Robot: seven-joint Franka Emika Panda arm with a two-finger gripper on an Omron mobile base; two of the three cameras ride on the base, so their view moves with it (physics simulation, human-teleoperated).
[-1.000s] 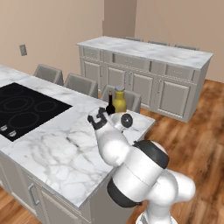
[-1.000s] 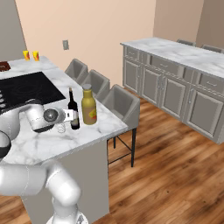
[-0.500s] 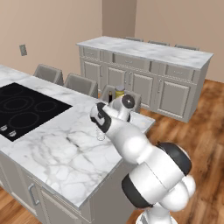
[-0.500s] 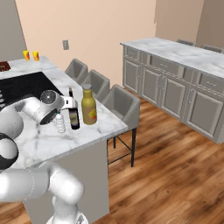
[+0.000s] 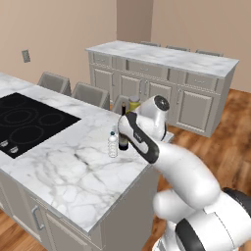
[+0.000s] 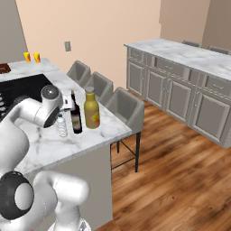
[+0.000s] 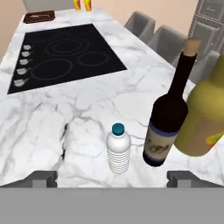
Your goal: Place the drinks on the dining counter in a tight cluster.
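- I've got the end effector (image 7: 112, 178) hanging above the worktop (image 5: 63, 166), fingers spread wide apart w/ nothing between them; one fingertip (image 7: 43, 178) and its mate sit far apart at the bottom of the hand view.
- Landmark = wine bottle (image 7: 168, 129): dark glass, pale label, upright on the marble, near the worktop's corner on the stool side.
- Water bottle (image 7: 118, 150): small, clear, ribbed, upright, just beside the wine bottle on its cooktop-ward side. In the hand view the cap reads teal. Narrow gap, can't tell if they touch.
- Amber bottle (image 7: 204, 120): squat, yellow, red-yellow label, just beside the wine bottle on the opposite side from the water bottle. They overlap in the hand view; can't tell contact.
- So all three drinks stand close together in a short row, wine in the middle; same in right base view: water (image 6: 62, 126), wine (image 6: 76, 114), amber (image 6: 91, 109).
- Left base view: water bottle (image 5: 113, 144) clear of the arm, wine bottle (image 5: 123, 132) partly behind the white arm link, amber bottle (image 5: 134, 102) only cap and yellow neck showing.
- Black cooktop (image 7: 65, 57) well apart from the wine bottle, further along the marble.
- Grey stools (image 6: 126, 106) tucked along the edge nearest the wine bottle.
- Second marble counter w/ grey cabinets (image 6: 180, 85) well apart, across the wood floor.
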